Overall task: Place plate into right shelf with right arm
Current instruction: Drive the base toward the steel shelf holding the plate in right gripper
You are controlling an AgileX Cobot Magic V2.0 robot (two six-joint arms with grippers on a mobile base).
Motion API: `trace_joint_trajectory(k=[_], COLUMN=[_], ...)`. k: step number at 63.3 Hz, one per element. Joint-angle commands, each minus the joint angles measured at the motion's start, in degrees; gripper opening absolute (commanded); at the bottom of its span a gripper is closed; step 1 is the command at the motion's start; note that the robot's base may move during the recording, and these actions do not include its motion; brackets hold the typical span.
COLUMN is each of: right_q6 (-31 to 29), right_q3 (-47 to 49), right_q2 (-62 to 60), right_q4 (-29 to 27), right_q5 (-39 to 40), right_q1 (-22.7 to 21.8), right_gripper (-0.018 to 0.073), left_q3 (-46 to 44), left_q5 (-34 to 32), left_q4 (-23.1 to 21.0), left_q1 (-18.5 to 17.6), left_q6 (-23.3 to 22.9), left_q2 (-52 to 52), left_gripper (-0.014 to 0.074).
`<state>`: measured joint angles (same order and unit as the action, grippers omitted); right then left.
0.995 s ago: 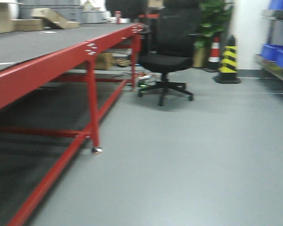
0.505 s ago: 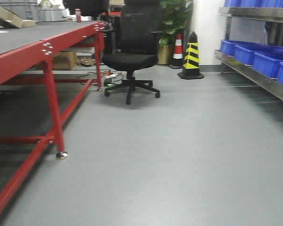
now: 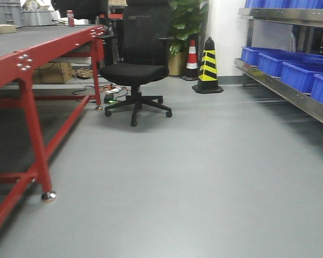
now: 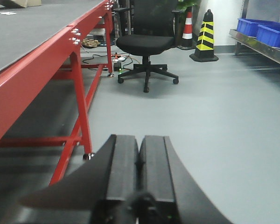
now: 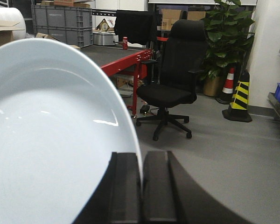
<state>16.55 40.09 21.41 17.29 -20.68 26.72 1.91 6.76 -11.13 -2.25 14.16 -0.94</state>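
Here, the glossy white plate (image 5: 46,140) stands on edge, spreading up and left of the right gripper (image 5: 141,175) clamping its rim.

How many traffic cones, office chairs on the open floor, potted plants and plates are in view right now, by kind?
Traffic cones: 2 (red-and-white striped cone, yellow-and-black striped cone)
Black swivel office chair: 1
Leafy green potted plant: 1
Plain white round plate, clamped in the right gripper: 1
Total: 5
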Motion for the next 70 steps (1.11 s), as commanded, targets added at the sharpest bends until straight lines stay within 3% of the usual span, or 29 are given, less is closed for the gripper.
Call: trace_joint_trajectory(k=[1,70], right_q6=[-0.1,-0.1], right_q3=[1.6,1.6], right_q2=[0.4,0.4], right_q4=[0.9,0.9], right_q5=[5.2,4.9], right_q1=[-0.5,-0.5], right_gripper=[0.0028,0.0028], left_q3=[0.3,0.4], left_q5=[-4.9,-4.9], left_q4=[-0.3,-0.3], left_q1=[-0.4,-0.4], left_q6=[-0.2,-0.2], left_q2=[-0.6,-0.6], left_gripper=[-0.0047,-0.0047])
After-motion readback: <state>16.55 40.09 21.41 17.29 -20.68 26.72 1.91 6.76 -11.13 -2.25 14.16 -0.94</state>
